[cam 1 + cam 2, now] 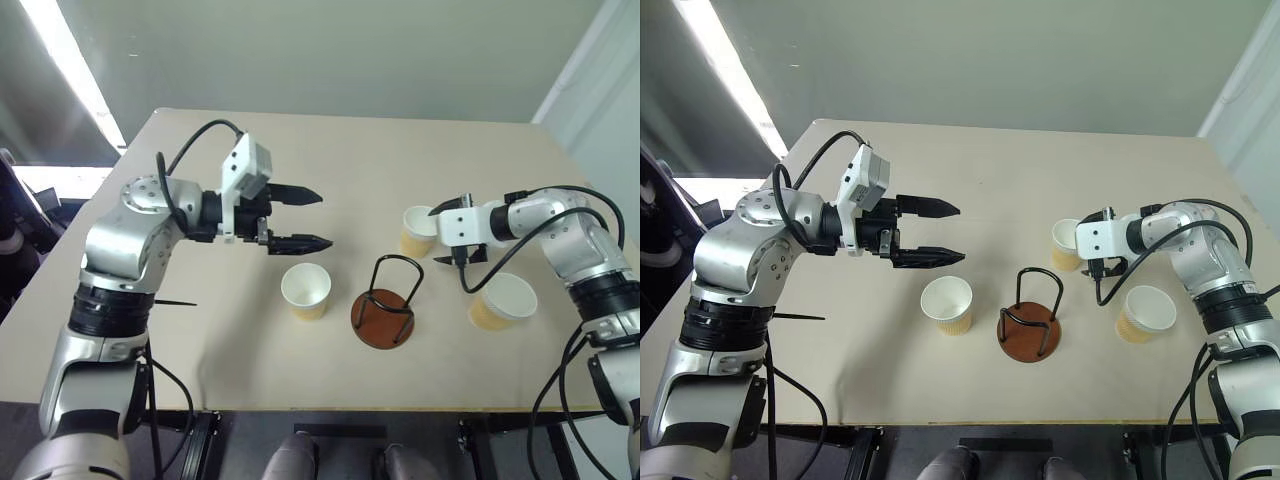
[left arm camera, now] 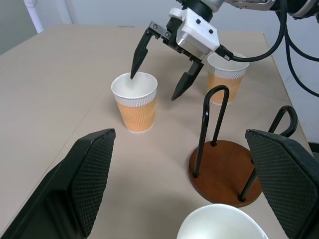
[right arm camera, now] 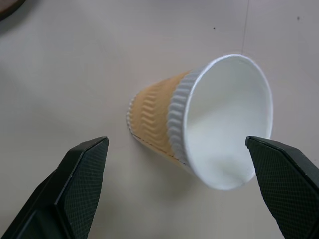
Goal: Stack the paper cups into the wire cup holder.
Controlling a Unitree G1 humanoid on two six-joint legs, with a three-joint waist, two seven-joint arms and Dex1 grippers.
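A plain beige worktop (image 1: pixel 330 150) stands against a grey-green wall, a bright light strip at far left. Three paper cups sit upright: one (image 1: pixel 306 290) left of the wire cup holder (image 1: pixel 385 305), one (image 1: pixel 418 231) behind it, one (image 1: pixel 503 302) to its right. The right hand (image 2: pixel 160 64), fingers spread, hovers over the rear cup; the left hand (image 1: pixel 300 218) hangs released, holding nothing

Plain beige table (image 1: pixel 400 150), grey-green wall (image 1: pixel 350 50) behind, bright light strip (image 1: pixel 70 65) on the left side.
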